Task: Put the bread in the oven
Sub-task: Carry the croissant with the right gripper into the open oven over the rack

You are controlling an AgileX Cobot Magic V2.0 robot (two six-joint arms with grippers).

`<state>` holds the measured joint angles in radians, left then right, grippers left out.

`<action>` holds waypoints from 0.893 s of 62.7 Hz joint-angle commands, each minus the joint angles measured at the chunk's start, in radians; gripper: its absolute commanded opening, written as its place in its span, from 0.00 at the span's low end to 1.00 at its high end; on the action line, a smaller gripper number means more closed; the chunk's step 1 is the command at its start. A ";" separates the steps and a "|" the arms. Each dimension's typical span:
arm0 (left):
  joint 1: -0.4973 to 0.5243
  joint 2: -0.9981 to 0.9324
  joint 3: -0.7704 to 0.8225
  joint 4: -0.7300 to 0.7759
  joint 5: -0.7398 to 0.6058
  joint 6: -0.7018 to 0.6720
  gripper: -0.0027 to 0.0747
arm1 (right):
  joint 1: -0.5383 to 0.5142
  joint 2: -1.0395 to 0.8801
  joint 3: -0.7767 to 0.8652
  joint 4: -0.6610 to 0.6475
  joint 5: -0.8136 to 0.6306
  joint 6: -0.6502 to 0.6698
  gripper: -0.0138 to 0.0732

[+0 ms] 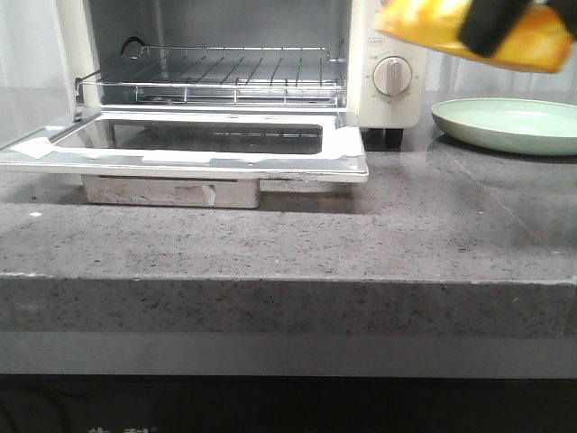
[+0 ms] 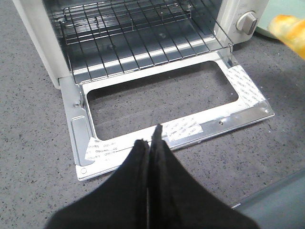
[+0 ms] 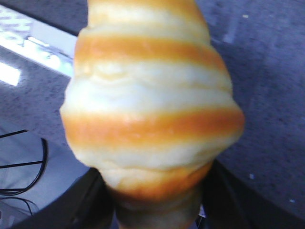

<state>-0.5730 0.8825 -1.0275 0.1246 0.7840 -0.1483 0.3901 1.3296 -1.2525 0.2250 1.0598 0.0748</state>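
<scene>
The right pincer [image 1: 491,27] pinches the bread [image 3: 152,105] aloft; the oven [image 1: 216,81], door down, lies to its left. The left pincer [image 2: 150,143] is pressed together.

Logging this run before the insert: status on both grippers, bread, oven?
Right gripper shut on bread, held high above green plate. Left gripper shut, empty, over oven door. Door down, rack bare.

A dark grey speckled bench [image 1: 361,234] carries a cream-white oven [image 1: 383,54] at eleven o'clock, door down, and a pale green plate [image 1: 505,126] at two o'clock.
</scene>
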 commanded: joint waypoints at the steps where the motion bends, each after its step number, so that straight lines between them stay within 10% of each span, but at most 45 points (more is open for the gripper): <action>1: -0.002 -0.010 -0.027 0.008 -0.065 -0.010 0.01 | 0.080 -0.015 -0.028 0.008 -0.071 0.037 0.32; 56: -0.002 0.038 -0.027 0.008 -0.061 -0.010 0.01 | 0.261 0.637 -0.893 -0.368 0.091 0.277 0.32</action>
<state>-0.5730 0.9242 -1.0275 0.1246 0.7840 -0.1483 0.6518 1.9805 -2.0502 -0.0943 1.1722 0.3493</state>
